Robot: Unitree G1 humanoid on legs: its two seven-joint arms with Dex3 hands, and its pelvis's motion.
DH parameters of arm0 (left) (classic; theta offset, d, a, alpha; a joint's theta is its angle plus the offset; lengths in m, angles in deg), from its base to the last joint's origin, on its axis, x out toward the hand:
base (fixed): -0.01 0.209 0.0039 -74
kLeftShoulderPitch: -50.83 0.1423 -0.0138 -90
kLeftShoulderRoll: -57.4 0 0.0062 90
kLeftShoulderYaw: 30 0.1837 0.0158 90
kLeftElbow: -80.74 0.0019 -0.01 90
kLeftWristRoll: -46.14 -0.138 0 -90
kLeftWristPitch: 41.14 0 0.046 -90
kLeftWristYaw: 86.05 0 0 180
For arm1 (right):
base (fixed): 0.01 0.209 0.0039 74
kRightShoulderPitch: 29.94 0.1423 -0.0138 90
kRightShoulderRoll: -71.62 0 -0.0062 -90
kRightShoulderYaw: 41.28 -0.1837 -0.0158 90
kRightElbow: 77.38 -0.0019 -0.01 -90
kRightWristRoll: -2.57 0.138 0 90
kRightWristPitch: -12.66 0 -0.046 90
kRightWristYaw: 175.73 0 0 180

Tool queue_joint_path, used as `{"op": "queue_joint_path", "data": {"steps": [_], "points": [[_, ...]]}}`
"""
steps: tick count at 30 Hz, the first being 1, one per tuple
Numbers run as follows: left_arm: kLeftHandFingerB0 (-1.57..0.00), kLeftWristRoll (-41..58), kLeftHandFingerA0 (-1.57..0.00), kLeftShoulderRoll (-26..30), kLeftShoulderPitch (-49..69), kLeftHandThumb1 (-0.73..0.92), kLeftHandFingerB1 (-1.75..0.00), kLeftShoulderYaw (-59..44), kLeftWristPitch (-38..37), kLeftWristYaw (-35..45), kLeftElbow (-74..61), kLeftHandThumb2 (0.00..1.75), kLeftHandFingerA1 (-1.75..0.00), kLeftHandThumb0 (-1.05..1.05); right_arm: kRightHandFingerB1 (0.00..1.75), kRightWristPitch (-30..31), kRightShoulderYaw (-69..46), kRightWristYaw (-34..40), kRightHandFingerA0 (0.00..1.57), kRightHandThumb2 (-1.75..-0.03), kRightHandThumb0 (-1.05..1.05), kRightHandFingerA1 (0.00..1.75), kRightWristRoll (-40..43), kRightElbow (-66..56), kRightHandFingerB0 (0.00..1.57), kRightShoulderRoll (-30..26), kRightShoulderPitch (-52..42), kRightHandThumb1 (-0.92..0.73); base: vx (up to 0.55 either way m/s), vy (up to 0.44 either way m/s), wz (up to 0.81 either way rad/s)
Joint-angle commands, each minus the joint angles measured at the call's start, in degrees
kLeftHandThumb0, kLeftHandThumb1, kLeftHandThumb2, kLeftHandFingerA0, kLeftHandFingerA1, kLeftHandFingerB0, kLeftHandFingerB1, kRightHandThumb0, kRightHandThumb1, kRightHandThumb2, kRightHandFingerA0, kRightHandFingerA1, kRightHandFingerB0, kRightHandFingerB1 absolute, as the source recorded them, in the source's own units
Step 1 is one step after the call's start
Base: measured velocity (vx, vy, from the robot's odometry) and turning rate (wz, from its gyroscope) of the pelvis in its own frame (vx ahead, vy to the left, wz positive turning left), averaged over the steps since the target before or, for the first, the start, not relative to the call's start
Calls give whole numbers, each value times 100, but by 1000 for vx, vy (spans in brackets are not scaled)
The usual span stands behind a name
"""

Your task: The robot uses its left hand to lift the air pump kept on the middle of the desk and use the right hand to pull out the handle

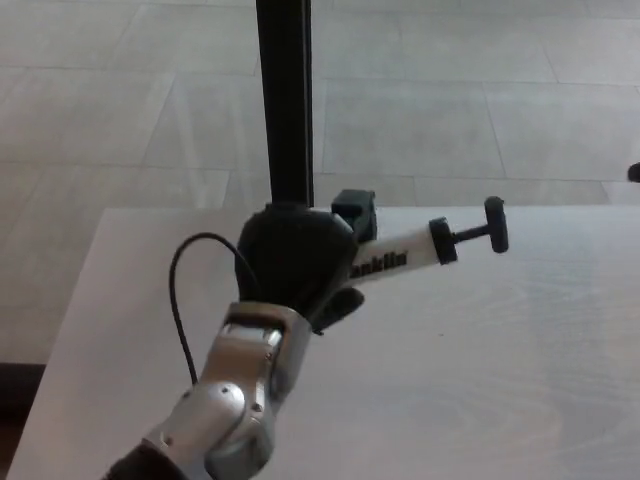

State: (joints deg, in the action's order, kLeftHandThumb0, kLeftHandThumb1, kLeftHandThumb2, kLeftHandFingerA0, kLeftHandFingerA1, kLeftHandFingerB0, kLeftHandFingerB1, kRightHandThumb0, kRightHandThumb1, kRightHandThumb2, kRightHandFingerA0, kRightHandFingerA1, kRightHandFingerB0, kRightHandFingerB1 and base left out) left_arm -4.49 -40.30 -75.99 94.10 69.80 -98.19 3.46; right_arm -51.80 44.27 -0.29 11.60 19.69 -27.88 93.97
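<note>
Left robot hand [295, 262] grips the air pump [395, 258], its handle [494, 225] pointing right above the desk [480, 380].

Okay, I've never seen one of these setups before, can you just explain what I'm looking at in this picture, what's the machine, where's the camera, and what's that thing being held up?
This picture comes from a camera on the head of a humanoid robot, looking down at the desk in front of it. The silver and black limb rising from the bottom is the robot's own left arm, ending in a black left hand with a thumb and two thick fingers. That hand is closed around a small air pump, holding it up above the pale wooden desk. The pump has a white barrel with lettering and a black T-shaped handle at its far end, pointing to the picture's right. A thin black cable loops beside the wrist. At the far right edge a small dark shape just shows; what it is cannot be told. Behind the desk are a tiled floor and a dark upright post.
</note>
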Motion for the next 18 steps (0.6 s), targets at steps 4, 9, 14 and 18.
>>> {"op": "queue_joint_path", "data": {"steps": [4, 9, 14, 18], "points": [[-67, 114, -78, 363, -96, 53, -154, -374, -861, -301, 115, 102, -175, -17, 45, 368, 709, -430, 72, -60, -54, 78, -198, -111, 48, 295, 32, -64, 0, 0, 0], [-72, -70, -82, 316, 48, 48, -151, -284, -960, -469, 130, 109, -175, -19, 44, 449, 970, -429, 69, -59, -54, 77, -392, -98, 48, 423, 171, -64, 0, 0, 0], [-67, -108, -79, 210, 174, 48, -157, -214, -959, -399, 117, 108, -175, -19, 37, 377, 1239, -659, 69, -59, -56, 68, -541, 66, 36, 453, 318, -62, 0, 0, 0], [-66, -188, -77, 241, 194, 53, -154, -175, -926, -303, 98, 101, -175, -20, 36, 216, 1365, -835, 65, -58, -53, 73, -624, 218, 34, 429, 418, -59, 0, 0, 0]]}}
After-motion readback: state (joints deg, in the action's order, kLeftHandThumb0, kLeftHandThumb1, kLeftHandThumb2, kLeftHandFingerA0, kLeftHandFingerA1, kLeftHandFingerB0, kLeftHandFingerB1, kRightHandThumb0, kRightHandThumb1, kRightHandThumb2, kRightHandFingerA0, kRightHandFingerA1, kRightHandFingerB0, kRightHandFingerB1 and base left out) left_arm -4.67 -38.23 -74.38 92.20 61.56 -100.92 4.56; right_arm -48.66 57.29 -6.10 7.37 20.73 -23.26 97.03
